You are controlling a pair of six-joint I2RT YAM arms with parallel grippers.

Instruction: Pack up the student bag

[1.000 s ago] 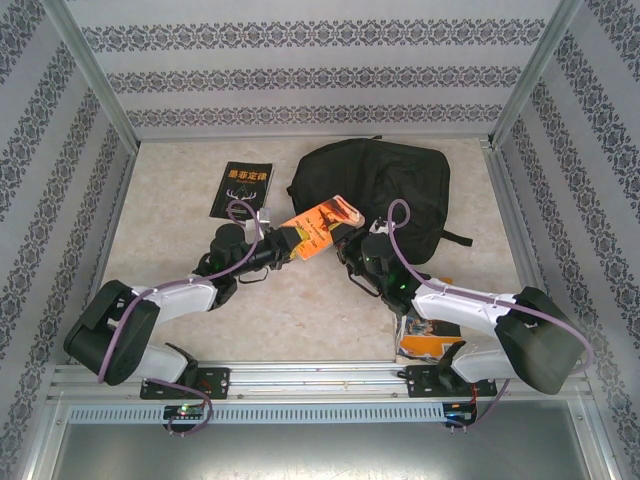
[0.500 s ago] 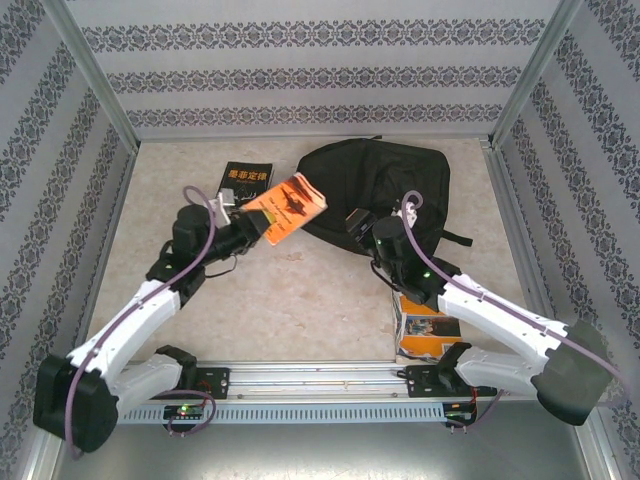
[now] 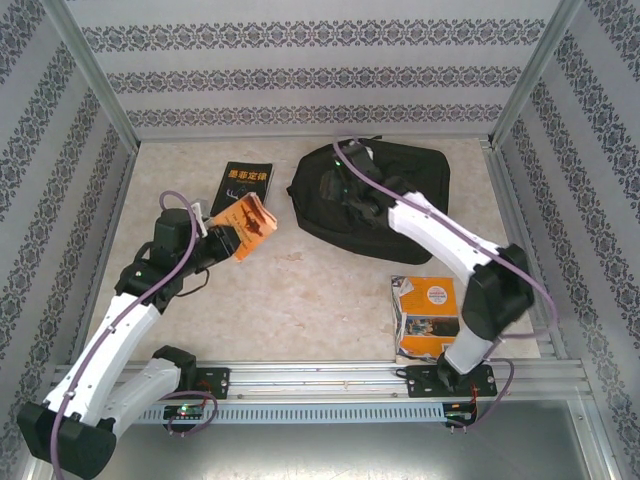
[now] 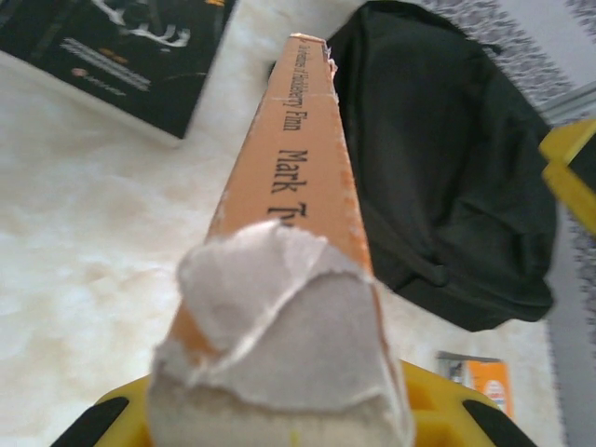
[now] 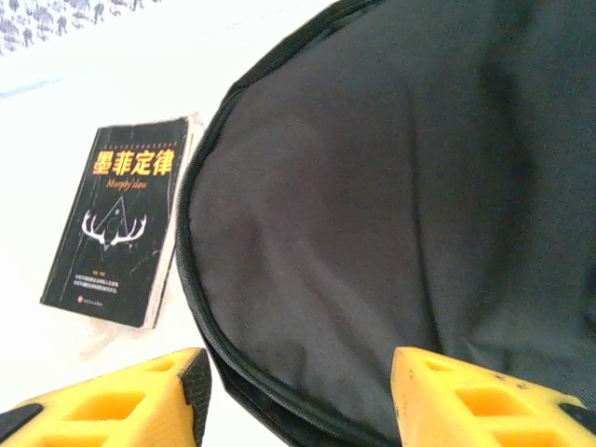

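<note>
**Mia:** Where is the student bag (image 3: 422, 170)?

**Ben:** It lies flat at the far side of the table (image 3: 300, 290), a bit to the right.

**Mia:** What does the left gripper (image 3: 222, 237) have?

**Ben:** It pinches an orange book (image 3: 247, 220) by one end. The book is up off the table, left of the bag and apart from it.

**Mia:** And the right gripper (image 5: 298, 396)?

**Ben:** It hangs over the bag's left part. Its yellow fingers (image 5: 121, 400) are spread wide with nothing between them. The right arm (image 3: 440, 235) crosses the bag and hides some of it.

**Mia:** What else is there?

**Ben:** A black book (image 3: 243, 187) lies flat just beside the bag's left edge. A second orange book (image 3: 428, 315) lies near, on the right.
</note>
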